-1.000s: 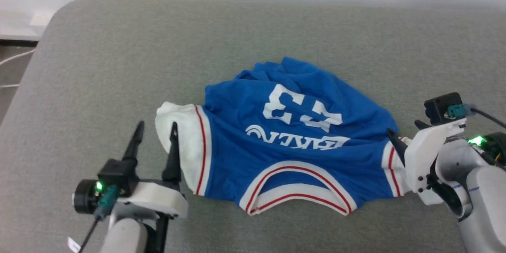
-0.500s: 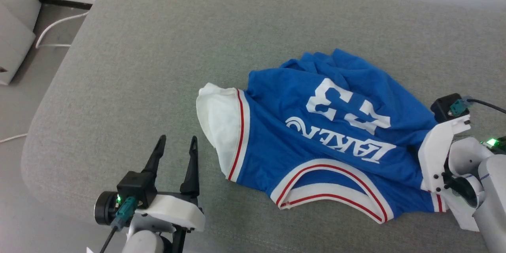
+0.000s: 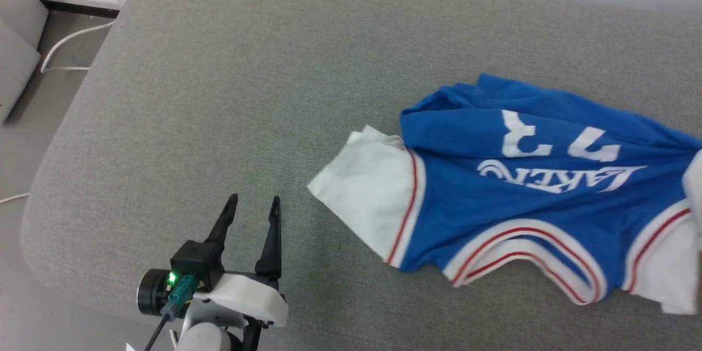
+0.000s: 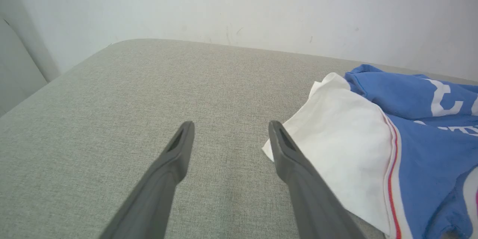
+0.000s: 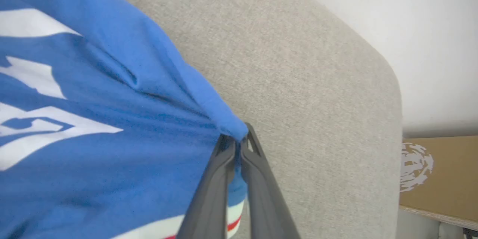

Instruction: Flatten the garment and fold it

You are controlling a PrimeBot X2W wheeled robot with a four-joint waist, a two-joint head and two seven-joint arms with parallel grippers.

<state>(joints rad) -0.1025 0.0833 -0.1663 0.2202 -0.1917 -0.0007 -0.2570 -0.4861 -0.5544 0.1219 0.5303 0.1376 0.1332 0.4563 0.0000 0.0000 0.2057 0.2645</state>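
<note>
Your right gripper has its jaws closed tight on a pinch of blue cloth at the edge of the garment, with the fabric drawn into taut creases running toward the fingertips in the right wrist view. Your left gripper holds nothing; its jaws stand wide apart at the lower left of the head view, over the grey cushion.

The garment lies on that cushion in the right half of the head view, print side up, collar toward the bottom edge. Its long axis runs left to right across the frame, from the white sleeve near the middle out to the right border. The blue body is wrinkled along the top, not flat yet.

The free white sleeve lies up and to the right of the left fingertips, near but apart, one corner pointing toward them. The left arm is plainly the nearer to it, so I judge your next reach goes up-right onto that sleeve.
</note>
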